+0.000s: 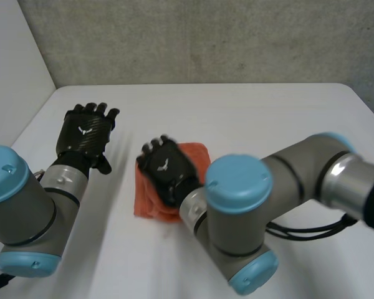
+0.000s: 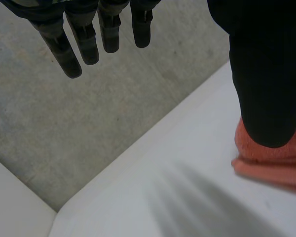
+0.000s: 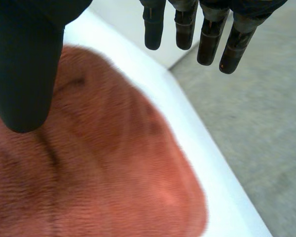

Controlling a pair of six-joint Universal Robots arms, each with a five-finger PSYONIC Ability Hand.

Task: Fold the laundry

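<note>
Orange-red towel [image 1: 197, 154] lay folded on the white desk [image 1: 268, 118], its middle hidden under the right hand [image 1: 167, 169], fingers straight, gripping nothing. Couldn't tell if the palm touched it. Left hand [image 1: 84, 134] hung nearby, fingers relaxed, empty.

Wht table [image 1: 249, 112], grey surface [image 1: 206, 37] beyond.

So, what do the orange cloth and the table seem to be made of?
Cloth: it looks like terry or fleece, soft and matte. A fuzzy nap and fine ribbed texture show in the right wrist view, but I cannot tell which of the two it is.
Table: a smooth white top, probably laminate or painted board. The surface is even, with no grain.
</note>
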